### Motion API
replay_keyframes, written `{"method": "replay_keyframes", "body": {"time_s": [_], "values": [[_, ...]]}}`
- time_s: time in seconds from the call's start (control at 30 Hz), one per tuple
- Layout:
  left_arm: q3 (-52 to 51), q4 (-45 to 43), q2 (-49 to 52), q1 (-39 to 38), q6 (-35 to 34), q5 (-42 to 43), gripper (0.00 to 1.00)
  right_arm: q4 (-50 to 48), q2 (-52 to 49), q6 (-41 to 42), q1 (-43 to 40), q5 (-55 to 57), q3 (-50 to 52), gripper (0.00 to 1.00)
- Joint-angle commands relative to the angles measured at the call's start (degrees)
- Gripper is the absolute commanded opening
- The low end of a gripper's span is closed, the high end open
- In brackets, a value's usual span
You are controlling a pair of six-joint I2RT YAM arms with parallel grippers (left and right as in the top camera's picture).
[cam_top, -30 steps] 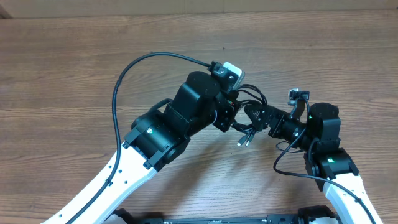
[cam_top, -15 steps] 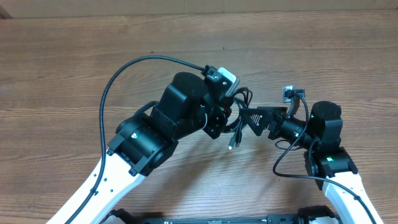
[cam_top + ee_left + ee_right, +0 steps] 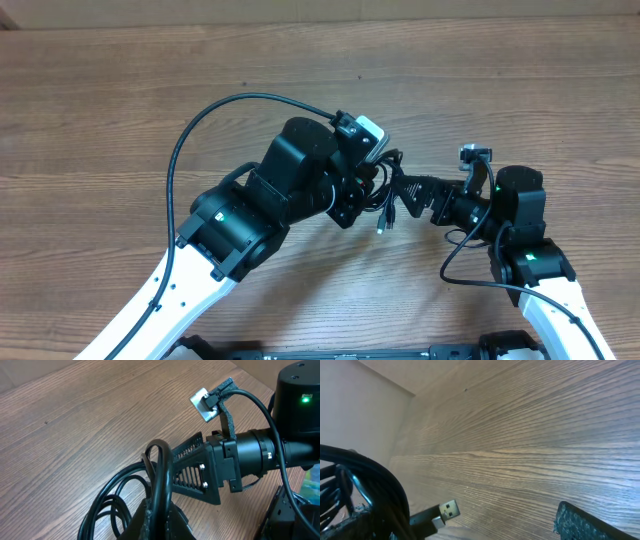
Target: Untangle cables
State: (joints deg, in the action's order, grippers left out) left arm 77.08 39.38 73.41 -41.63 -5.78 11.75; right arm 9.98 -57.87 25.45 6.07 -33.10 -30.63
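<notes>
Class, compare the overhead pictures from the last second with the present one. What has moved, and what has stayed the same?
The left gripper, shut on the cables, drew the bundle to the left across the table, then eased back slightly to the right. The right gripper stayed almost where it was. Unchanged: the left grip holds, the right jaws stay open, and the plug ends dangle below the bundle.

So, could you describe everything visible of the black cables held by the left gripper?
The cables are thin, glossy black cords, bunched in several overlapping loops, tangled. The left gripper is shut on the bunch; one loop stands up above the grip. A free end carries a flat USB plug with a silver metal tip. The open right gripper sits close beside the bunch; contact cannot be told. They are above the wooden table; whether they rest on it is unclear.
</notes>
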Motion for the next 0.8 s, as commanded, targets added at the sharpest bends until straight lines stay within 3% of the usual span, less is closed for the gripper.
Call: {"method": "replay_keyframes", "body": {"time_s": [0.0, 0.17, 0.47, 0.77], "values": [[1.84, -2.03, -1.66, -0.02, 0.61, -2.71, 0.04, 1.33, -0.55, -0.44, -0.57, 7.80, 0.66, 1.00], [1.84, -3.06, -2.84, -0.02, -4.50, -12.02, 0.04, 3.37, -0.57, -0.44, -0.57, 10.60, 0.66, 1.00], [1.84, -4.11, -4.24, -0.02, -4.74, -12.72, 0.04, 3.96, -0.57, -0.39, -0.57, 11.65, 0.66, 1.00], [1.84, -7.37, -6.62, -0.02, -13.16, -29.81, 0.04, 3.98, -0.57, -0.39, -0.57, 11.65, 0.66, 1.00]]}}
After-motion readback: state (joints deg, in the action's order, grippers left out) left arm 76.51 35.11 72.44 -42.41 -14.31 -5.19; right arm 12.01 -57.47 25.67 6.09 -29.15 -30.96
